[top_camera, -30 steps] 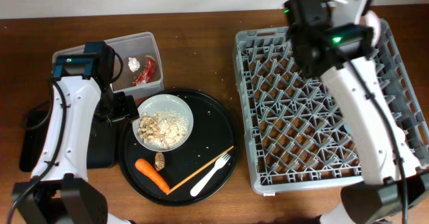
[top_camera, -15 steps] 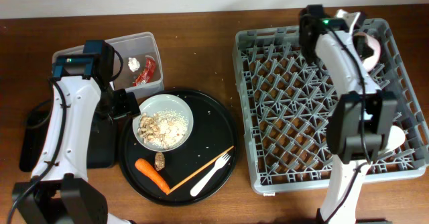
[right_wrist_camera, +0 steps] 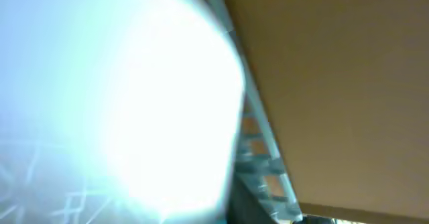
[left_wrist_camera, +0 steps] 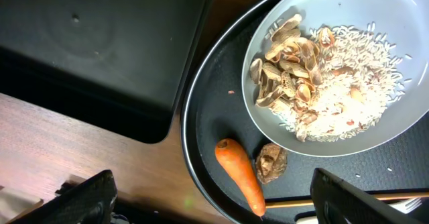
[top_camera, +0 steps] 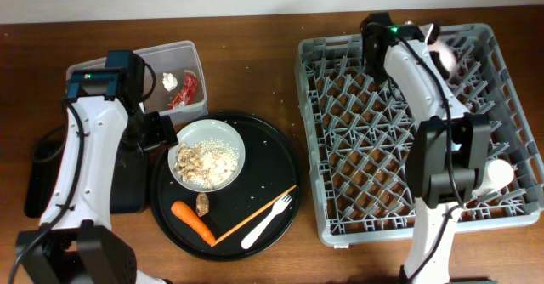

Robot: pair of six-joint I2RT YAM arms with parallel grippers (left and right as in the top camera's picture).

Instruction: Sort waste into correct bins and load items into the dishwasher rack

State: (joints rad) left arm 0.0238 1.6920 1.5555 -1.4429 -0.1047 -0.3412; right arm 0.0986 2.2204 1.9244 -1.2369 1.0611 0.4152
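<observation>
The speckled plate [top_camera: 206, 154] holds peanut shells and rice on the round black tray [top_camera: 272, 161]; it also shows in the left wrist view [left_wrist_camera: 335, 70]. The carrot [top_camera: 191, 220] [left_wrist_camera: 240, 177], brown lump [top_camera: 202, 203] [left_wrist_camera: 270, 163], chopstick [top_camera: 255, 216] and white fork [top_camera: 268, 220] lie on that tray. My left gripper [top_camera: 160, 135] [left_wrist_camera: 214, 207] is open and empty at the tray's left edge. My right gripper [top_camera: 438, 46] is over the rack's [top_camera: 340, 224] far side by a blurred pink bowl [top_camera: 448, 56]. Its wrist view is washed out white.
The clear tub [top_camera: 195, 59] at the back left holds the red wrapper [top_camera: 187, 88] and white wad [top_camera: 170, 82]. The shallow black tray [top_camera: 42, 178] [left_wrist_camera: 87, 49] lies left of the round tray. A white cup [top_camera: 497, 175] sits in the rack's right side.
The right arm has swung across the rack, and its gripper end has shifted left along the far edge. The pink bowl now looks blurred. The left arm has not moved.
</observation>
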